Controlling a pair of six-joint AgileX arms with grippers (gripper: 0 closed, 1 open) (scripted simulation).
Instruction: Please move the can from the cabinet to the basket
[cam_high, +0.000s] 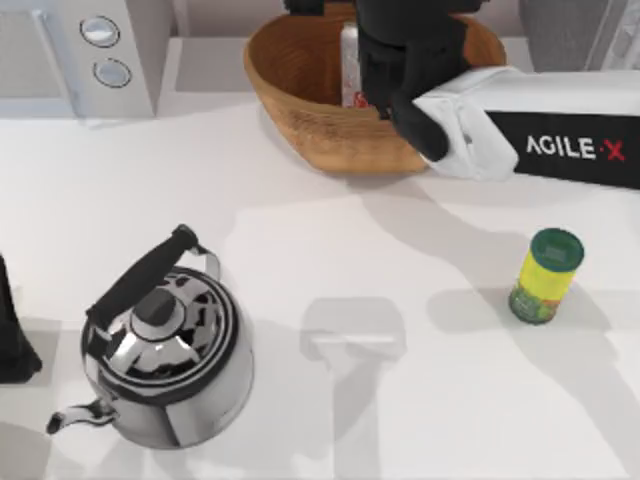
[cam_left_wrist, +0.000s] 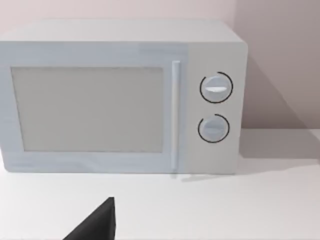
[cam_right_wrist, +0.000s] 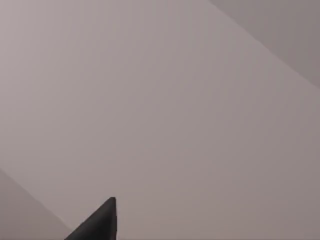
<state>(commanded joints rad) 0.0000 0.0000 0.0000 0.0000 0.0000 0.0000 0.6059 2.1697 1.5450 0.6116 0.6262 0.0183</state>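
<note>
The brown wicker basket (cam_high: 300, 110) stands at the back middle of the table. Inside it, near its left half, the can (cam_high: 349, 62) shows as a silver strip with red at its lower end, partly hidden by my right arm. My right gripper (cam_high: 400, 70) hangs over the basket just right of the can; the right wrist view looks at a bare wall with one dark fingertip (cam_right_wrist: 100, 220) and nothing held, so it reads as open. A corner of the grey cabinet (cam_high: 565, 30) sits at the back right. My left gripper (cam_high: 12, 330) is parked at the left edge, one fingertip (cam_left_wrist: 97, 222) showing.
A white microwave (cam_high: 80, 50) with two round knobs (cam_left_wrist: 216, 107) fills the back left corner. A shiny kettle (cam_high: 165, 360) with a black handle stands front left. A yellow-green container (cam_high: 545, 275) with a green cap stands at the right, under the right arm's reach.
</note>
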